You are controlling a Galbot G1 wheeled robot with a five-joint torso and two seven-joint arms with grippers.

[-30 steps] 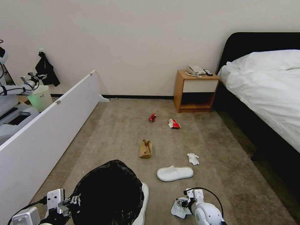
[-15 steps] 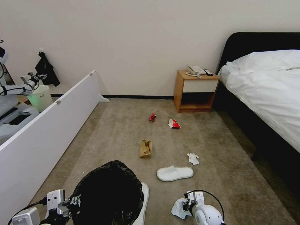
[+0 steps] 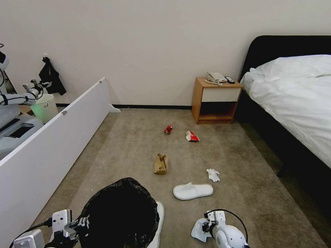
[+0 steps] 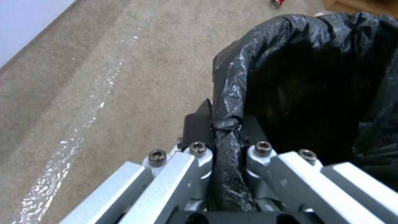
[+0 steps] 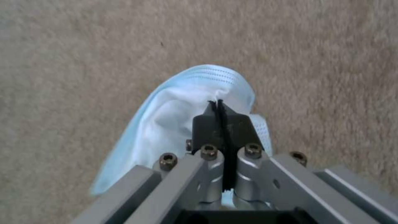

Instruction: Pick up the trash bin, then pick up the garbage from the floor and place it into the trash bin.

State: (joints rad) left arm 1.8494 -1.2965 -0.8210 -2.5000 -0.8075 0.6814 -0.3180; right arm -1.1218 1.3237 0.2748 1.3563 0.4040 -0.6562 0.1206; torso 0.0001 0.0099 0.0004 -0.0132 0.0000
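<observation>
The trash bin (image 3: pixel 120 210), with its crinkly black bag, stands at the near left of the floor (image 3: pixel 241 179). My left gripper (image 3: pixel 81 222) is shut on the bin's bag-covered rim (image 4: pixel 226 102). My right gripper (image 3: pixel 206 227) is shut on a pale white-blue piece of garbage (image 5: pixel 178 102), which shows in the head view as a crumpled white piece (image 3: pixel 197 231). More garbage lies on the carpet: a white slipper (image 3: pixel 192 190), a second slipper (image 3: pixel 159 220) partly behind the bin, a tissue (image 3: pixel 213 175), a brown paper bag (image 3: pixel 160 163), a red can (image 3: pixel 168 129) and a red-and-white wrapper (image 3: pixel 191 136).
A long white panel (image 3: pixel 51 144) runs along the left. A wooden nightstand (image 3: pixel 217 100) stands at the back wall and a bed (image 3: pixel 296 103) fills the right side. Behind the panel are a greenish-white bucket (image 3: pixel 44 107) and another robot's arm (image 3: pixel 17 98).
My right gripper, now shut on the white piece, has shifted slightly down. The bin and left gripper are about where they were.
</observation>
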